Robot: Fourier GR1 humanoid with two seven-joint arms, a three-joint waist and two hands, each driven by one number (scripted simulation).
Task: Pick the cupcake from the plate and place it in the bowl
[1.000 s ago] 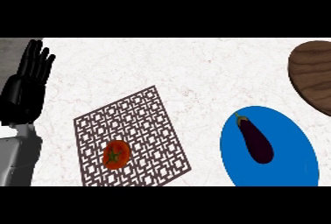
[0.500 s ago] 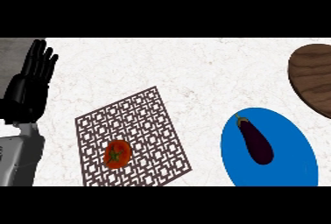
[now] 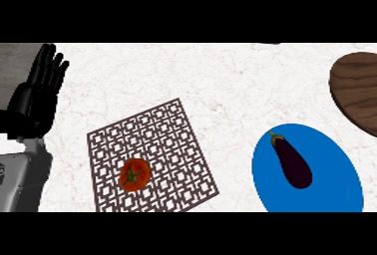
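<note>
An eggplant (image 3: 291,163) lay on the blue plate (image 3: 335,191). Left of the plate, a tomato (image 3: 134,174) sat on a lattice trivet (image 3: 165,129); farther left, the left hand (image 3: 37,99) rested, fingers straight.

Left hand (image 3: 37,97) at the view's left edge, black, resting open with fingers straight, held together and pointing up toward the top of the view. Palm side turned toward the view's right, thumb lying low along the hand. Grey left forearm (image 3: 18,182) rising from the lower left corner to the wrist. Right hand out of view.
</note>
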